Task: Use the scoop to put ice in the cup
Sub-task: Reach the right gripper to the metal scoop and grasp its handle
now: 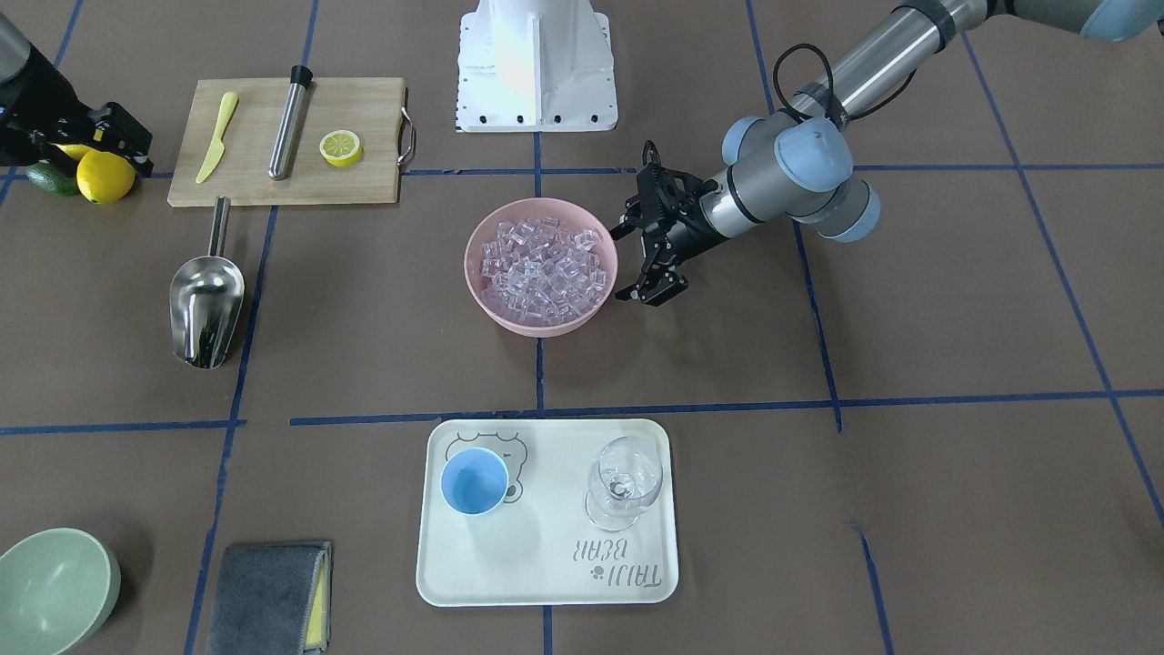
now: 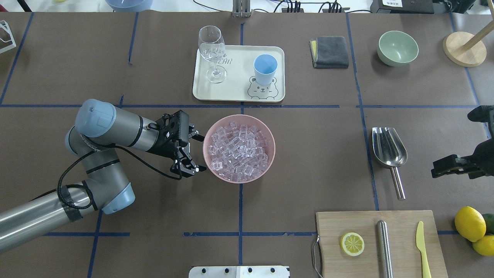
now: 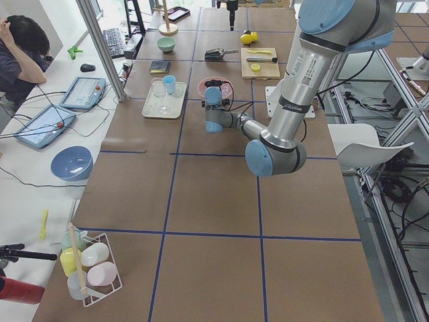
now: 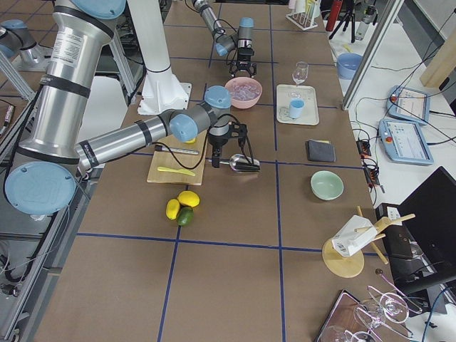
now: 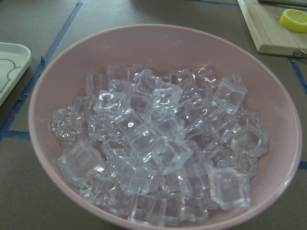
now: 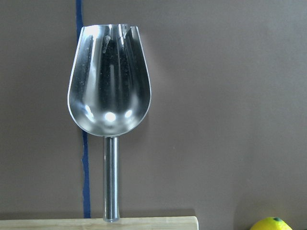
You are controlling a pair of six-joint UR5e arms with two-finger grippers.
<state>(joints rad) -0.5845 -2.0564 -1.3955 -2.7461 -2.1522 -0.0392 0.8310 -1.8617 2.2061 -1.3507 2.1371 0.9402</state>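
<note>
The scoop lies flat on the table on the robot's right side, close to the cutting board. Its long axis runs near to far. The open mouth points away toward the tray row, and the rod handle points back at the robot, ending just short of the board.

The right gripper hangs close by, off to the outer side of the handle and not touching it. Its wrist view looks straight down on the scoop. Its jaws are spread. That arm is plainly the nearer one, so I judge the pickup falls to it. It would need to move inward over the rod and close across it, not along it. The rod is thin, shiny and low on the table, so it could slip.

The left gripper sits with its jaws spread and empty, just beside the pink bowl, where the ice is heaped. The cup stands empty on the tray beyond the bowl, next to a wine glass.

The table wears brown paper marked off with blue tape. An operator sits at a side desk with tablets.
</note>
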